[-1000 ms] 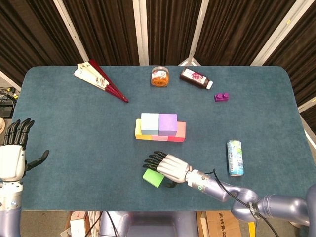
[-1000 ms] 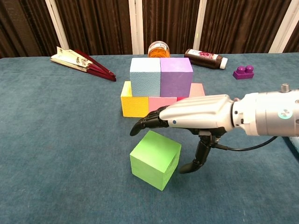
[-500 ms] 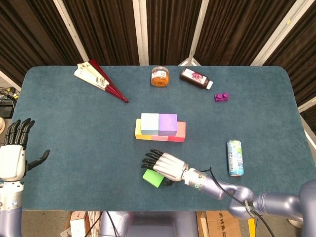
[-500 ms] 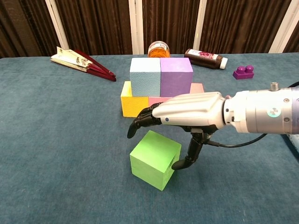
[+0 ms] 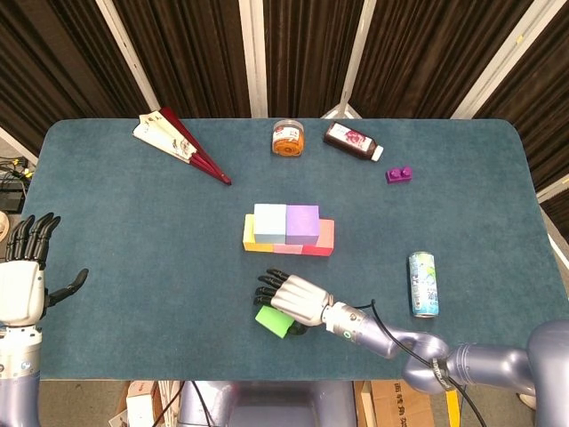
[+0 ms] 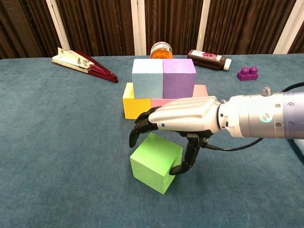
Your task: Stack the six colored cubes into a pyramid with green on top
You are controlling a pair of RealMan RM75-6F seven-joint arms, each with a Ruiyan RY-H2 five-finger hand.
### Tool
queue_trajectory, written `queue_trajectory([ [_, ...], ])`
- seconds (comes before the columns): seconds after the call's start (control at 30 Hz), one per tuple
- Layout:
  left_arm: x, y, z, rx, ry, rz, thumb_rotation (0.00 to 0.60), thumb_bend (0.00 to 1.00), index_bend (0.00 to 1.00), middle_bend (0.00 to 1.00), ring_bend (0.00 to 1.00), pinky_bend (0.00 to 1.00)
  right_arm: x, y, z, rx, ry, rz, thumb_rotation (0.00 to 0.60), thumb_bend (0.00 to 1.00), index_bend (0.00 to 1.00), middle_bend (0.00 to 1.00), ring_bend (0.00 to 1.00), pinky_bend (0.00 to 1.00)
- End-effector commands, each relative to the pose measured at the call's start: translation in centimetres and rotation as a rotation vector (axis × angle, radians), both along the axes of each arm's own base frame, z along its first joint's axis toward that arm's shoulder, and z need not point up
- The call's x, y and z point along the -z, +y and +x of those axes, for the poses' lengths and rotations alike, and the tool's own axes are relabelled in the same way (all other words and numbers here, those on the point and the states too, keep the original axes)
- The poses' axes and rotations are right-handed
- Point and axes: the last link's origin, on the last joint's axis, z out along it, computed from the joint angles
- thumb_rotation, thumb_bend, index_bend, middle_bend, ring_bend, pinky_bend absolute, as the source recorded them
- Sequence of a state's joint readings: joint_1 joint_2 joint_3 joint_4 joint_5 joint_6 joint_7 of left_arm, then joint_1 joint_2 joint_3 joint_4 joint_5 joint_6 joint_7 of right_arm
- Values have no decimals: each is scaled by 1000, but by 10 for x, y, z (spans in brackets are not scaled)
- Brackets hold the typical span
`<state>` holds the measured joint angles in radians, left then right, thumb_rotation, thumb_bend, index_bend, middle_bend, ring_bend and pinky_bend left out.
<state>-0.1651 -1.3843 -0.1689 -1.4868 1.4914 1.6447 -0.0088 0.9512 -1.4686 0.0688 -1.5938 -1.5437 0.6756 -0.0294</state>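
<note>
Our right hand arches over the green cube, low centre of the chest view, its fingers spread and not clamped yet.

The thumb touches the cube's right face. We judge a shallow grasp could tip or spin the cube, or a careless lift could knock the two-tier stack just behind. Our left hand waits, fingers apart, at far left. No label on the can is legible.

The table wears a matt, felt-like teal cloth, the cubes, green and purple alike, look matt and faintly grainy like foam, the right hand shows smooth silvery shell with glossy black fingers, and the can gleams like metal.
</note>
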Motion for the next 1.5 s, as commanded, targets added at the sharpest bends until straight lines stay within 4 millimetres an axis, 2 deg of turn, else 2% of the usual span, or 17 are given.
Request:
queue_trajectory([
  [0.03,0,0,0,-1,0,1,600,277,124,86,0,0,1,-1,0,3,0,-5,600,272,286,243,50,0],
  [0.5,3,1,1,-1,-9,-8,600,277,138,89,0,0,-4,-2,-1,27,-25,-35,600,273,404,373,165,0],
  [0.83,0,-3,-3,-16,118,3,600,279,139,89,0,0,-25,-1,-2,53,-18,-54,600,302,438,390,180,0],
  [0.93,-1,-4,-4,-40,202,9,600,280,138,84,0,0,-39,1,-3,79,-7,-58,600,305,441,390,181,0],
  [1.0,-2,-4,-9,-86,271,5,600,282,138,84,0,0,-60,2,-10,125,20,-70,600,307,441,390,181,0],
  [1.17,-5,-2,-9,-122,294,6,600,291,138,84,0,0,-92,3,-18,213,79,-88,600,309,441,390,181,0],
  [1.23,-7,-2,-9,-115,303,12,600,293,138,84,0,0,-118,-4,-31,318,113,-126,600,309,442,390,182,0],
  [1.33,-8,-2,-11,-120,313,10,600,298,139,82,0,0,-131,-7,-36,365,141,-144,600,328,443,390,182,0],
  [1.5,-10,-5,-11,-140,318,-12,600,301,141,83,0,0,-163,-14,-48,499,196,-181,600,347,444,390,186,0],
])
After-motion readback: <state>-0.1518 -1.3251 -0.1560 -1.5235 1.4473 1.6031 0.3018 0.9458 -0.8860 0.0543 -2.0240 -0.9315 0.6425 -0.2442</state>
